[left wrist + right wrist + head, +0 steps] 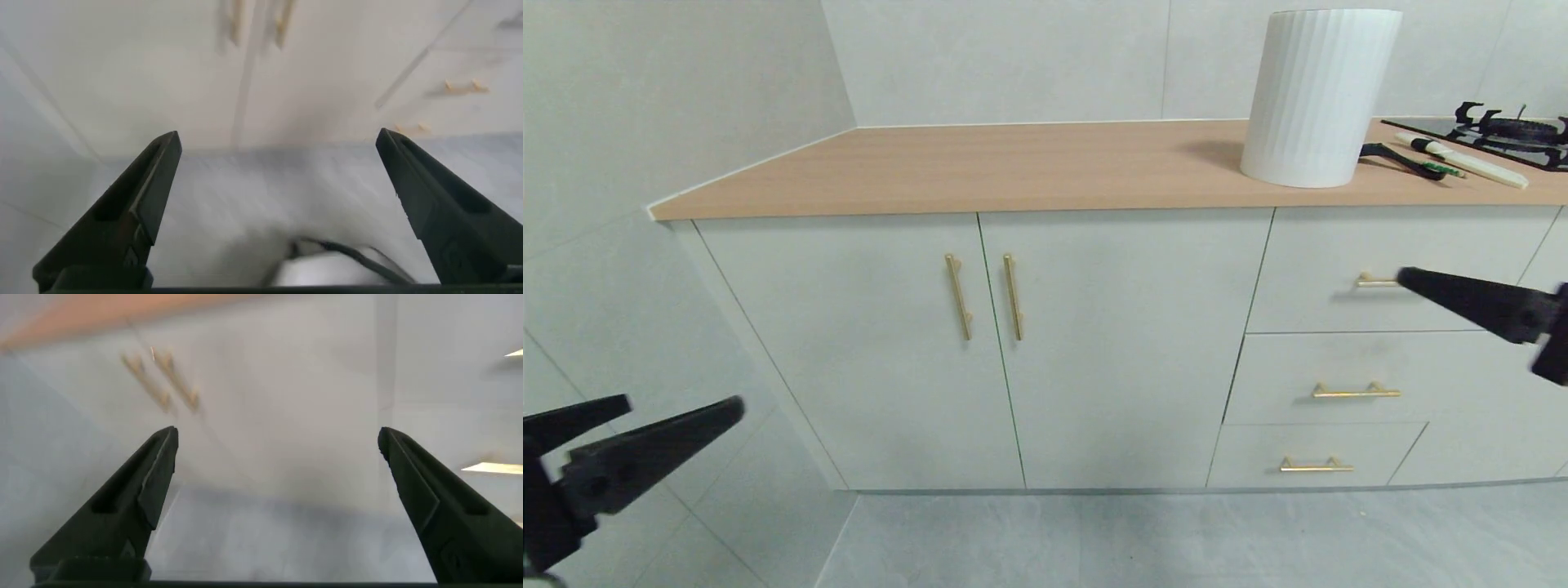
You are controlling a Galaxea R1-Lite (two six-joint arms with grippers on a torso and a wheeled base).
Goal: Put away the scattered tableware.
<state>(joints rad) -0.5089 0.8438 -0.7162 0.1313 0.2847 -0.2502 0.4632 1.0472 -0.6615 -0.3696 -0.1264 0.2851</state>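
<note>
Left gripper and right gripper gape empty; at your two o'clock, small indistinct utensils beside the vase lie ten-to-four.

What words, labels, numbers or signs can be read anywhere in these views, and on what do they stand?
None can be read.
The white ribbed container, the cabinet doors and the drawer fronts are plain.
The utensils beside the hob are too small to show any print.
</note>
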